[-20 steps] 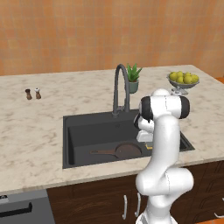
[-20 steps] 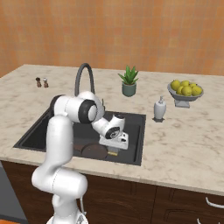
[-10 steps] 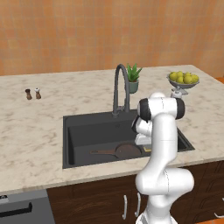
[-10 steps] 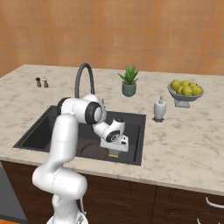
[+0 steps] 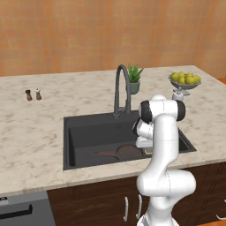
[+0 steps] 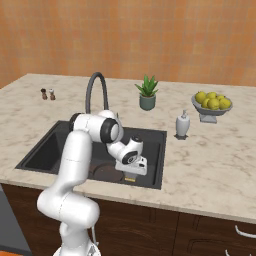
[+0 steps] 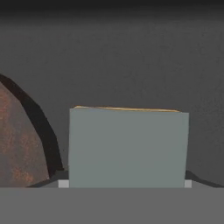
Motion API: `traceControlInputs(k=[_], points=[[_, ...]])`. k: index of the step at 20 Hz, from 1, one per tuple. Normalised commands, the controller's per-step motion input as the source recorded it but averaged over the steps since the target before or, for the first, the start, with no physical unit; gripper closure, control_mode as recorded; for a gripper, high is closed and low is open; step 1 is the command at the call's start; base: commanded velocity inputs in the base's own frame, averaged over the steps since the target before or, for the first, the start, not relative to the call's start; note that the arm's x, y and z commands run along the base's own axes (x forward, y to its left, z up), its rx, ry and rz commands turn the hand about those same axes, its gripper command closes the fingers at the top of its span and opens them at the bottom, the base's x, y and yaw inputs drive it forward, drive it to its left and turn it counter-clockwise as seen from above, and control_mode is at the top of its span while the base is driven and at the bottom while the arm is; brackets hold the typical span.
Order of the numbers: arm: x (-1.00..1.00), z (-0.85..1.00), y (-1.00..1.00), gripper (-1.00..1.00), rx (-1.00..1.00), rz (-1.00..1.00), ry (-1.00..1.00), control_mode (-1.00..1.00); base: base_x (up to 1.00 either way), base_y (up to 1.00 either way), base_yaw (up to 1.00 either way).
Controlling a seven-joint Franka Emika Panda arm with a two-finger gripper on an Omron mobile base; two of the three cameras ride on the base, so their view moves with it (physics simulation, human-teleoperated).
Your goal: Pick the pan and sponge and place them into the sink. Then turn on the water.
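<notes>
counter [image 5: 39,128]: marble top all round the basin, apart from the job.
sink [image 5: 88,137]: black basin set in the counter; arm reaches down into its right end.
faucet [image 5: 120,88]: tall dark arch at the back rim, spout over the basin; no water falling from it.
pan [image 5: 126,152]: lying flat on the basin floor near the front, handle pointing left. Brown rim also shows at the left of the hand view [image 7: 22,140]. Already placed.
gripper [image 6: 131,175]: low inside the basin, just right of the pan, pointing down. Jaws stand closed on the sponge, one tip at each side of it.
sponge [image 7: 128,146]: grey-blue face toward the hand camera, thin yellow edge along its top; gripped between the tips, over the basin floor beside the pan. Touching the floor or just above it: cannot tell.
step: second item being set down in the basin, judged from the pose.
next: spread the jaws to drop the sponge, lift clear of the pan, then reach back to the faucet lever.
risk: lifting before release drags the sponge out.
</notes>
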Motion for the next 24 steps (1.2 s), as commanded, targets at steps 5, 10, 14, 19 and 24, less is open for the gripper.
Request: traceControlInputs(k=[5, 10, 14, 19, 24], points=[[0.0, -0.03, 0.0, 1.0, 0.0, 0.0, 0.0, -1.0, 0.0, 0.0, 0.0], [0.0, 0.0, 0.0, -1.0, 0.0, 0.0, 0.0, -1.0, 0.0, 0.0, 0.0], [0.0, 0.0, 0.01, -1.0, 0.04, 0.0, -0.01, -1.0, 0.0, 0.0, 0.0], [0.0, 0.09, 0.0, -1.0, 0.1, 0.0, -0.06, -1.0, 0.0, 0.0, 0.0], [-0.04, 0.59, 0.0, -1.0, 0.15, 0.0, -0.13, -1.0, 0.0, 0.0, 0.0]])
